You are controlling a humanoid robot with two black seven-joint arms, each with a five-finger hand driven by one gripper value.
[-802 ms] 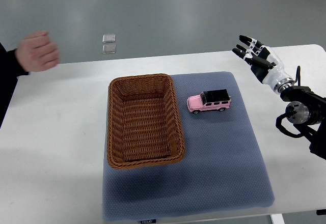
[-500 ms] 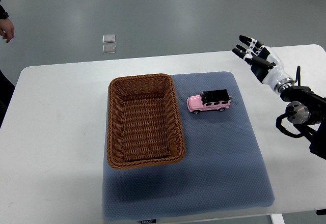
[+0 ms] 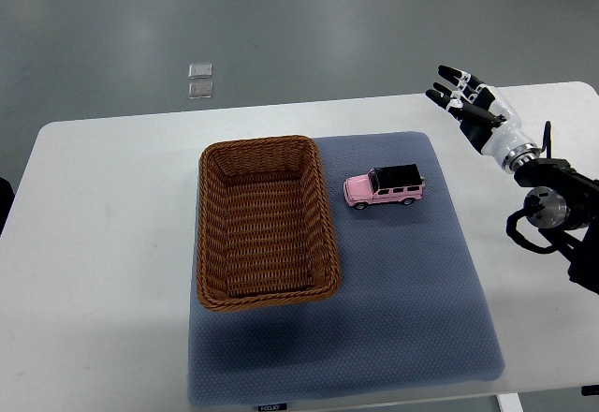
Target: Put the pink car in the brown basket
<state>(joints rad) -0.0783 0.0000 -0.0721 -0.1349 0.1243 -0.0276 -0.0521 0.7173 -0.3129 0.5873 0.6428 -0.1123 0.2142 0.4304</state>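
Observation:
A pink toy car (image 3: 384, 187) with a black roof lies on the blue-grey mat (image 3: 402, 290), just right of the brown wicker basket (image 3: 318, 215). The basket holds nothing. My right hand (image 3: 460, 96) hovers above the table's far right part, up and to the right of the car and well apart from it. Its fingers are spread and hold nothing. The left arm does not show.
The white table (image 3: 103, 243) carries the mat, whose front edge lies near the table's near edge. Two small square plates (image 3: 199, 80) lie on the grey floor beyond the table. A dark sleeve edge (image 3: 4, 201) shows at the far left.
The person's hand that was over the table's far left corner has drawn away out of the picture. My right hand has barely moved.

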